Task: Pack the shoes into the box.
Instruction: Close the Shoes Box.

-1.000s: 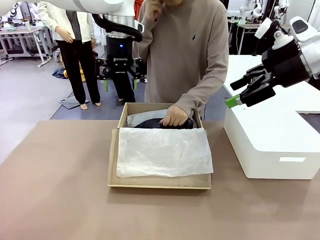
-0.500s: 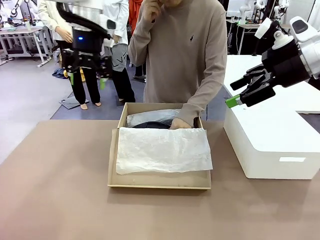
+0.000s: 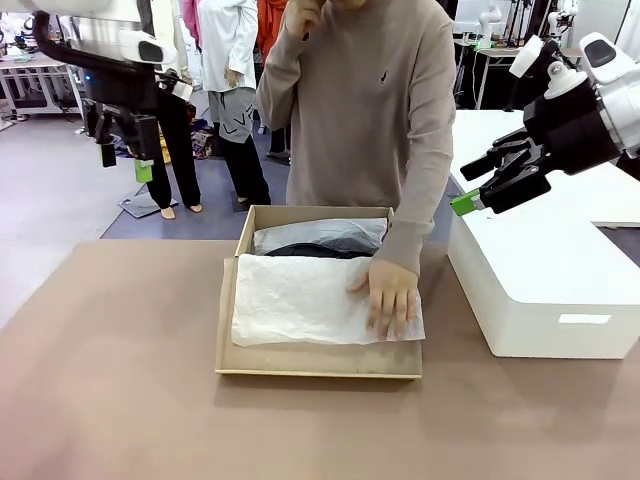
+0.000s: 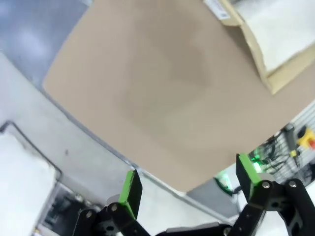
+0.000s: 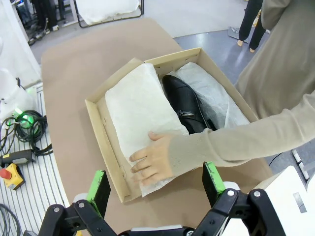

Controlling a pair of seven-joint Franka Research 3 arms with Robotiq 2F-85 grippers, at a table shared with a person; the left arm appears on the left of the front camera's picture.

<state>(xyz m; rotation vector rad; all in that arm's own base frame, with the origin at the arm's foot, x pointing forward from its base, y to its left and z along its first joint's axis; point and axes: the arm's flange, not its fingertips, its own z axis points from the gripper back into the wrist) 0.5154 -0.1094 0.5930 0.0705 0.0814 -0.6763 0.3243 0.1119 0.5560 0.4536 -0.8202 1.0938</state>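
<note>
A: Box status?

B: Tan cardboard box [image 3: 318, 366] sits open on the brown table [image 3: 110, 380]. A white sheet of tissue paper [image 3: 300, 300] covers the part of the box nearer the robot. More tissue lines the far end.

A: Shoes?

B: One glossy black shoe [image 5: 183, 98] lies inside the box, in its far part, between the folded sheet and the lining. A small metal buckle shows in the right wrist view. Whether a second one lies under the sheet: cannot tell.

A: Person?

B: Stands at the box's far side. One hand [image 3: 388, 297] lies flat, fingers spread, on the tissue toward the box's right side, robot end. The other arm is raised, well above the box.

A: Left gripper?

B: Left gripper [image 3: 124, 160] hangs high, out to the left of the box and well apart from it, fingers pointing down. Jaws stand wide apart, nothing between the green pads. Its wrist view looks down on bare table, with a corner of the box at the upper right.

A: Right gripper?

B: Right gripper [image 3: 468, 188] is up in the air, to the right of the box and higher than its walls. Jaws fully spread, holding nothing. Its wrist view looks down into the box between the two fingers.

A: Anything else near the box?

B: A white box [image 3: 545, 290] on the table, near the box's right wall, not touching it.
</note>
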